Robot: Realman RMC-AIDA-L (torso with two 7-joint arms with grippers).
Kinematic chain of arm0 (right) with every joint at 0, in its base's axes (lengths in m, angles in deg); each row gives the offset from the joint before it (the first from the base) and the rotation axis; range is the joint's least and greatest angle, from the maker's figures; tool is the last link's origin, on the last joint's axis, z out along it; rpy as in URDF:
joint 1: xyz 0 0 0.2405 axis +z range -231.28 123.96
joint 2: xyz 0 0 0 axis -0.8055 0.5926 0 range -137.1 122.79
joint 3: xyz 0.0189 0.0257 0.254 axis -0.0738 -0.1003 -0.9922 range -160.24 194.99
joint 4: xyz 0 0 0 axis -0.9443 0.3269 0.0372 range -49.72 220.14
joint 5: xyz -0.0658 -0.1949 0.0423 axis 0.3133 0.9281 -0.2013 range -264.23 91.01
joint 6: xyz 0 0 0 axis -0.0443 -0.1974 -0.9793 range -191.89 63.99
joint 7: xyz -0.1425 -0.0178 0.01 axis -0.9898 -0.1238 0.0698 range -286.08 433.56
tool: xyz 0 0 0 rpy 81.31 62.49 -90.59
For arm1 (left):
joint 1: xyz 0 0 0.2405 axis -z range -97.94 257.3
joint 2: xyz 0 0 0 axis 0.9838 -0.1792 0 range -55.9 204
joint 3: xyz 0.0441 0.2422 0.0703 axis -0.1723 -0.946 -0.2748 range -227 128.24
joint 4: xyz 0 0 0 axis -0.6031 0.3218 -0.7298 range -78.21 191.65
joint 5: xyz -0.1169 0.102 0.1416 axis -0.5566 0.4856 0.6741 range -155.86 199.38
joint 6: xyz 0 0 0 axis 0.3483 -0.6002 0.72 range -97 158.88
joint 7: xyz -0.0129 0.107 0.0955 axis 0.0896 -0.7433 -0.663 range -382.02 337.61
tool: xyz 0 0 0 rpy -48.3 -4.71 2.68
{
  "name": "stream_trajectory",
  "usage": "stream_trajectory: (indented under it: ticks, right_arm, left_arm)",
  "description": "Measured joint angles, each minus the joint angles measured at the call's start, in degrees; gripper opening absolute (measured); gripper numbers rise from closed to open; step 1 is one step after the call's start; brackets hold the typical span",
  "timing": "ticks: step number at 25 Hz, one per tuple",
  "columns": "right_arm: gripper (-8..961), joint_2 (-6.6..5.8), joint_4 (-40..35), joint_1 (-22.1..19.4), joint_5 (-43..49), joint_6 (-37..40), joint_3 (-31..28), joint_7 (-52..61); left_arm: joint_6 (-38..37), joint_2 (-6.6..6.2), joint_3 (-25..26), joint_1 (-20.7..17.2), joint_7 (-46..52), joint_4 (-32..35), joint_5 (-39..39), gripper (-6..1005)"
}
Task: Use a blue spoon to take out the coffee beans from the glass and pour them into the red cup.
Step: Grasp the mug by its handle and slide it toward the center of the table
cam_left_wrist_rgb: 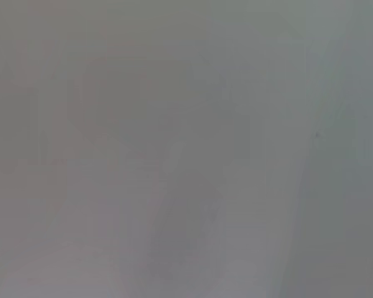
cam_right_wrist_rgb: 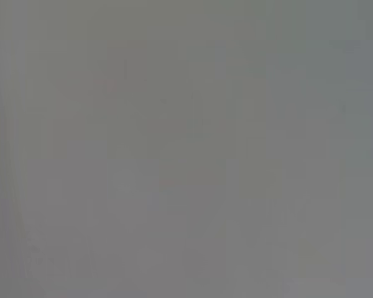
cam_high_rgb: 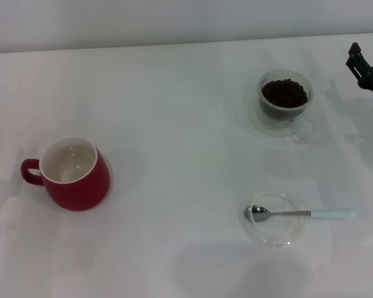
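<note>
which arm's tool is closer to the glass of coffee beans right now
Right. The right tool sits at the table's far right edge, just beyond the glass. The left tool is not in view, somewhere off the opposite side.

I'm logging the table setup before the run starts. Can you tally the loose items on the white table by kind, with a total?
Cups: 2, a glossy red ceramic mug and a clear double-walled glass cup holding dark coffee beans
Spoons: 1, a silver teaspoon with a pale blue handle
Saucers: 1, a flat clear glass saucer under the spoon's bowl
Total: 4 (the beans counted as one heap inside the glass)
</note>
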Motion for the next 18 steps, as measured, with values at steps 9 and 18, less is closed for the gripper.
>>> stream_trajectory:
  ticks: [9,18]
  right_arm:
    - [857,-0.02,-0.2,0.1,0.0,-0.3,0.3,0.0]
    - [857,-0.04,-0.5,0.2,0.1,-0.3,0.4,0.1]
  left_arm:
    - [-0.4,-0.04,-0.1,-0.3,0.1,0.6,0.1,890]
    - [-4.7,-0.18,-0.1,-2.8,-0.1,0.7,1.7,891]
